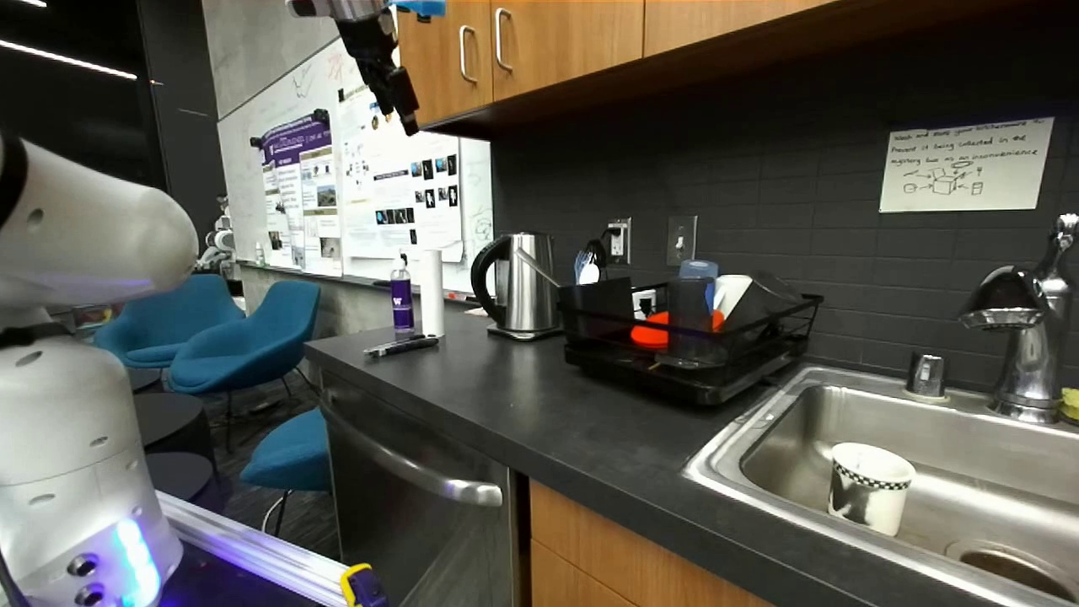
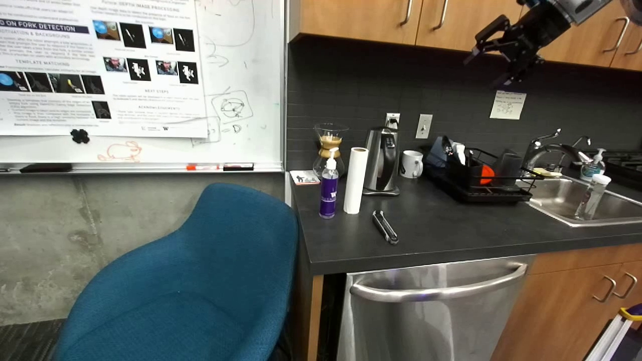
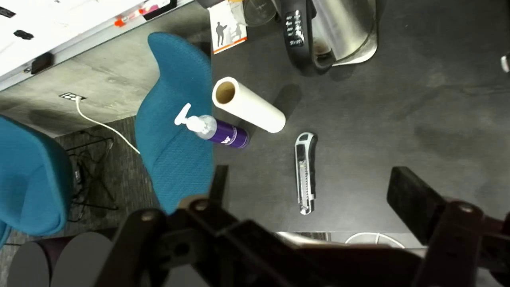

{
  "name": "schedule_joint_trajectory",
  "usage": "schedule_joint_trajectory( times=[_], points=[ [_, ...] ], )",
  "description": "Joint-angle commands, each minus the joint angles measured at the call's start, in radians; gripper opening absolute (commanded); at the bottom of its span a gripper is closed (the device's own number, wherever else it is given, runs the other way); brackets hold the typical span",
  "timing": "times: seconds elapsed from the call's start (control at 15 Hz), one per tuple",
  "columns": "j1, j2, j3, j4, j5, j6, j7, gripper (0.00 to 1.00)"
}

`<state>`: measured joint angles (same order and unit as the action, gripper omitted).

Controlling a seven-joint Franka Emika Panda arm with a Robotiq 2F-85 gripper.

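Overhead, the fingers [image 3: 415,202] stand wide apart, their height hard to judge; below, a utility knife [image 3: 305,175] lies on the dark surface [image 3: 370,131] near a white roll [image 3: 255,108] and pump bottle [image 3: 225,132].

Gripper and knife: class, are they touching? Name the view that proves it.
Apart: in an exterior view, the gripper hangs high, well clear of the knife on the counter.

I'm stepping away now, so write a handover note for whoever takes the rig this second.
Gripper: open, holding nothing, high above the counter.
Things: the utility knife lies on the counter; the purple-labelled pump bottle and white roll stand upright nearby, the kettle beyond.
Done: nothing grasped.
Left: any grasp; knife, bottle and roll all rest on the counter, untouched by the gripper.
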<state>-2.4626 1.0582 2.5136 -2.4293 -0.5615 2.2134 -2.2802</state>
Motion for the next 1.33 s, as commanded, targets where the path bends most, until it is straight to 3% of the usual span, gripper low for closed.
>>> schedule_joint_trajectory(
  times=[0.0,0.47,0.93,1.27],
  points=[
    [0.077,0.073,-0.003,-0.053,-0.059,-0.018,0.113,1.00],
    [0.185,0.151,0.011,-0.078,-0.235,-0.046,0.253,1.00],
    [0.328,0.179,0.055,-0.063,-0.400,-0.212,0.395,1.00],
    [0.457,0.202,0.031,-0.081,-0.588,-0.292,0.505,1.00]
  ],
)
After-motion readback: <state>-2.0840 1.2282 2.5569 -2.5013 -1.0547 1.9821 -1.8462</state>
